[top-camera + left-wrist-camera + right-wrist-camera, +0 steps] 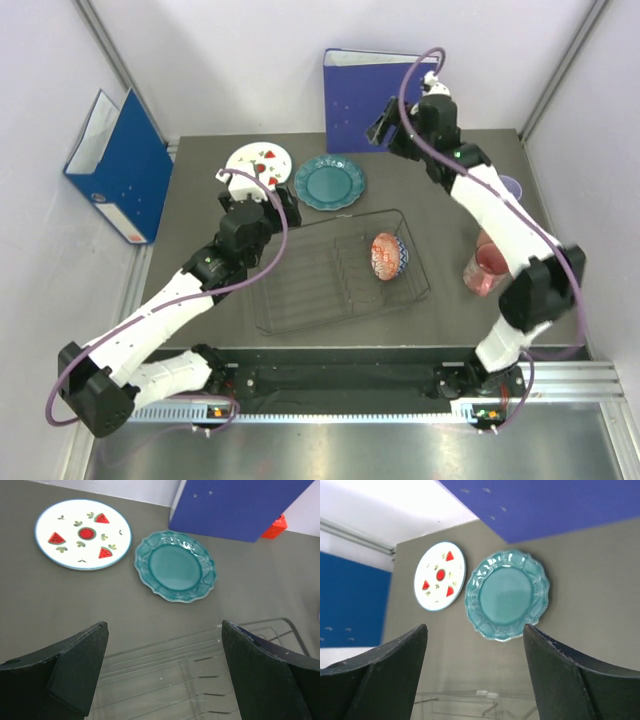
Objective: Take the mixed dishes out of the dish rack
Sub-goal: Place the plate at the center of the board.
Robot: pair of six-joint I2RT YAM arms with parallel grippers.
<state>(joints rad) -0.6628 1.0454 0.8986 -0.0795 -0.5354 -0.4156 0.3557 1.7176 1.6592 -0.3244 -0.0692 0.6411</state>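
Note:
The dish rack [300, 292] is a dark wire basket in the middle of the table, also seen low in both wrist views [200, 670] [470, 697]. A red-and-blue patterned bowl [388, 256] stands on edge inside it. Behind the rack a white watermelon plate [259, 162] [83, 534] [439, 576] and a teal plate [329, 182] [175, 566] [507, 595] lie flat on the table. A pink cup [487, 268] stands to the right of the rack. A lavender cup [510, 186] is partly hidden by the right arm. My left gripper [262, 192] [165, 625] hangs open and empty over the rack's far left corner. My right gripper [385, 128] [475, 627] is open and empty, high beyond the teal plate.
A blue binder [372, 98] [240, 505] [545, 500] stands at the back, with a small red cube [274, 527] beside it. Another blue binder [120, 165] leans at the left wall. White walls enclose the table on three sides.

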